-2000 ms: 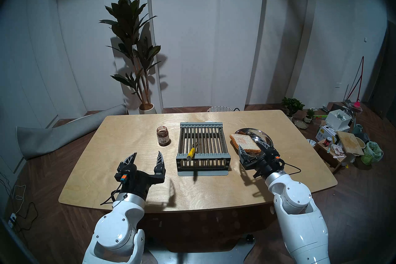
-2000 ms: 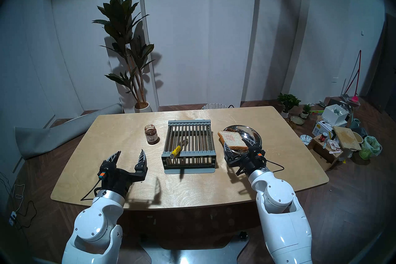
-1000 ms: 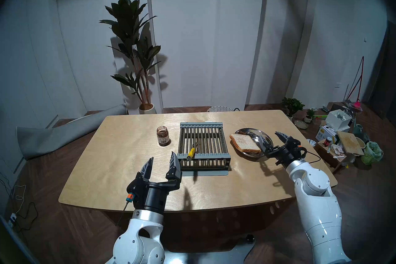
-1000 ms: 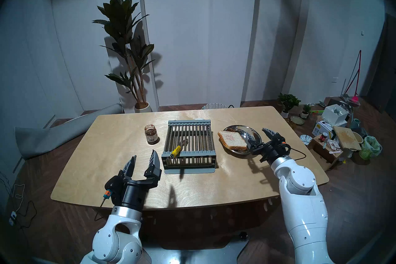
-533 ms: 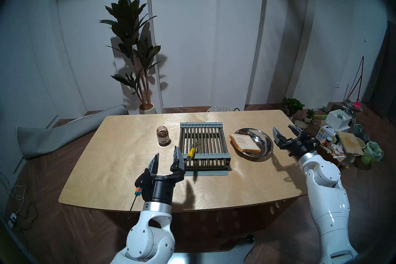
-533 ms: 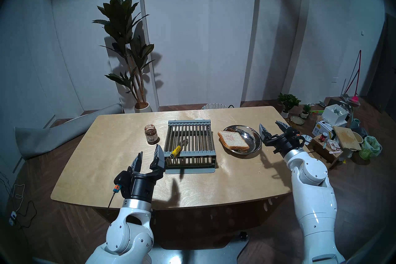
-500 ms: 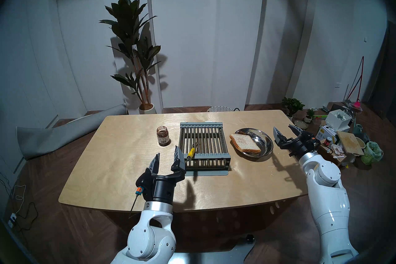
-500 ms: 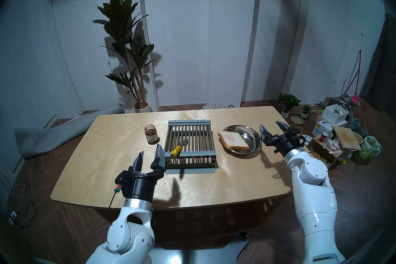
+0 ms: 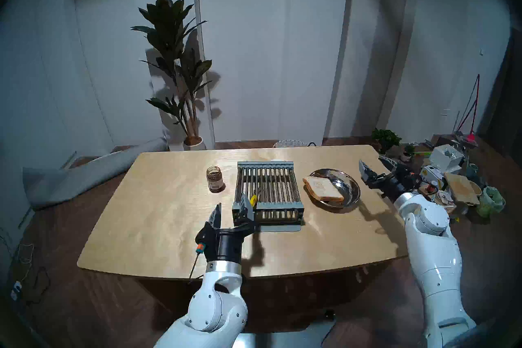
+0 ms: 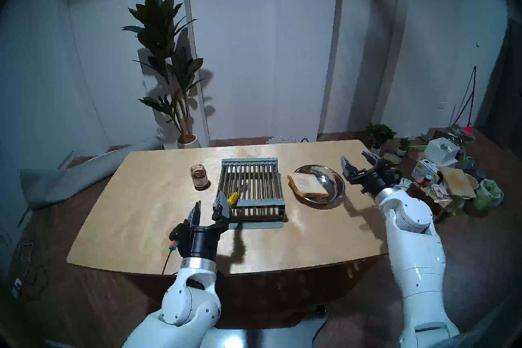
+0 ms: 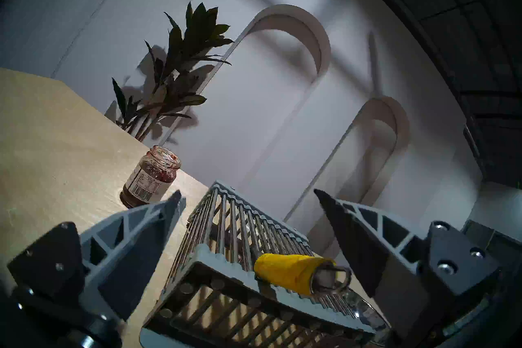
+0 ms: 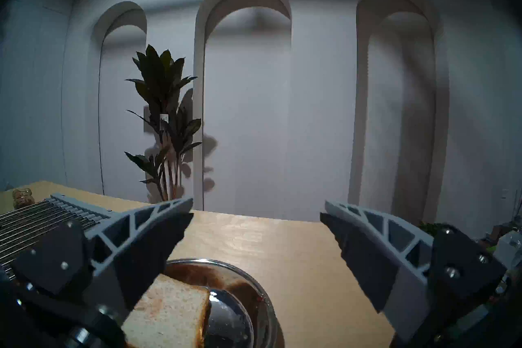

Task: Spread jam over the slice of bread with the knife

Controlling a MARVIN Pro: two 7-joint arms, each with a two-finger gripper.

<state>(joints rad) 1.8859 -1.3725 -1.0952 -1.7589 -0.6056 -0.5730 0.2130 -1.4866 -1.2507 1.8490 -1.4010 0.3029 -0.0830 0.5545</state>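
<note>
Jaws parted; jar bears barcode label.

A staged home dining room: a wooden table stands on wood flooring before white arched wall panels, with a potted plant behind. Household clutter crowds the floor at right, and a rolled rug lies left.

Glossy white arm shells dotted with small screws end in silver wrist rings and black housings, each pincer bearing grey ribbed triangular fingers with dark pads, plus an orange-teal cable plug.
</note>
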